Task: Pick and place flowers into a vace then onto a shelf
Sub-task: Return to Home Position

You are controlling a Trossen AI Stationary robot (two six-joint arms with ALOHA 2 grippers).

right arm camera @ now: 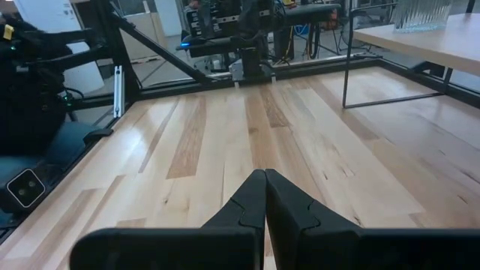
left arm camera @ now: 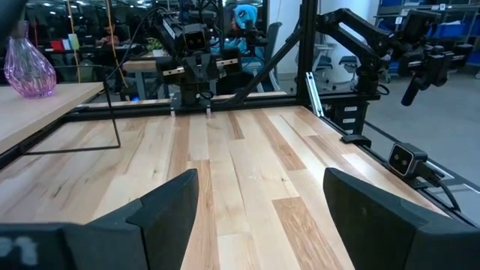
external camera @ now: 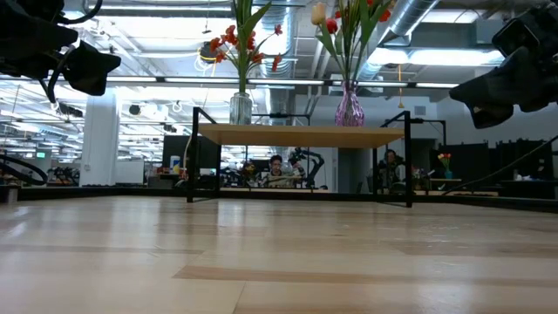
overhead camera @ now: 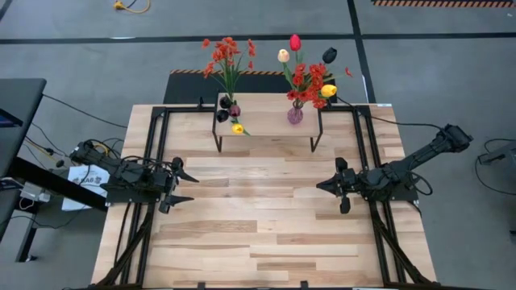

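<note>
High view showed the clear vase (overhead camera: 229, 103) and the pink vase (overhead camera: 295, 114) standing on the shelf (overhead camera: 266, 117) with the flowers (overhead camera: 308, 79) in them. The left gripper (overhead camera: 186, 188) hung spread and empty over the table (overhead camera: 266, 234). The right gripper (overhead camera: 321, 185) was pinched closed on nothing. Both were well apart from the shelf. Risk looked small: a wide swing homeward could clip a shelf leg and topple either top-heavy vase.
</note>
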